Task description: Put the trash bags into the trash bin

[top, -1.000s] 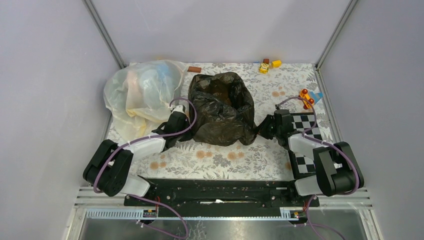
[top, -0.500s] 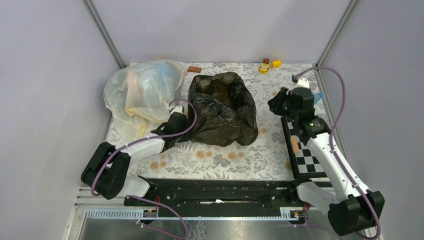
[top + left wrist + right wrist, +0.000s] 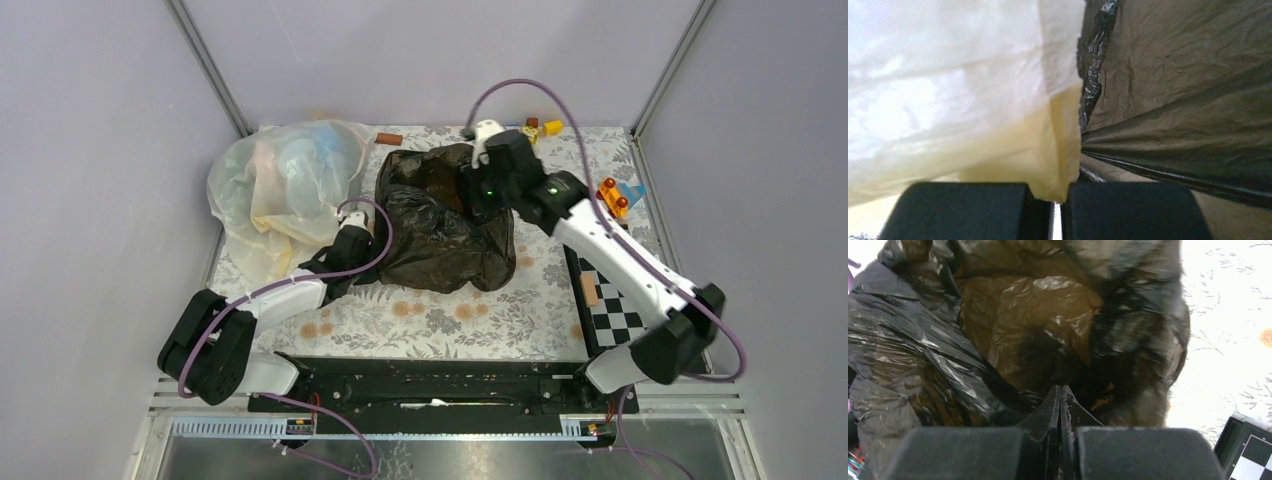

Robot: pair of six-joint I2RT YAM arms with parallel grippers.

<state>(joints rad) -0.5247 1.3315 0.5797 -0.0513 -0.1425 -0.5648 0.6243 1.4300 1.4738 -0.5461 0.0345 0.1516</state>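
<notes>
The black trash bag (image 3: 440, 225) stands open-mouthed in the middle of the table, and a brownish inside shows in the right wrist view (image 3: 1038, 305). The trash bin itself does not show; the black film hides it. My left gripper (image 3: 352, 243) is at the bag's left edge. In the left wrist view (image 3: 1060, 200) it is shut where the black film's (image 3: 1173, 100) pleats run together, with a yellowish fold of the other bag lying across it. My right gripper (image 3: 478, 190) hangs over the bag's mouth, shut and empty (image 3: 1060, 390).
A translucent whitish-yellow bulging bag (image 3: 275, 185) presses against the black bag's left side. Small yellow blocks (image 3: 540, 130), a brown cylinder (image 3: 388, 138) and an orange-red toy (image 3: 612, 195) lie at the back. A checkerboard (image 3: 610, 300) lies at the right.
My right gripper let go of the bag's right corner, rose, swung right, then moved left and back over the bag's mouth. The released corner dropped. The left arm barely moved.
</notes>
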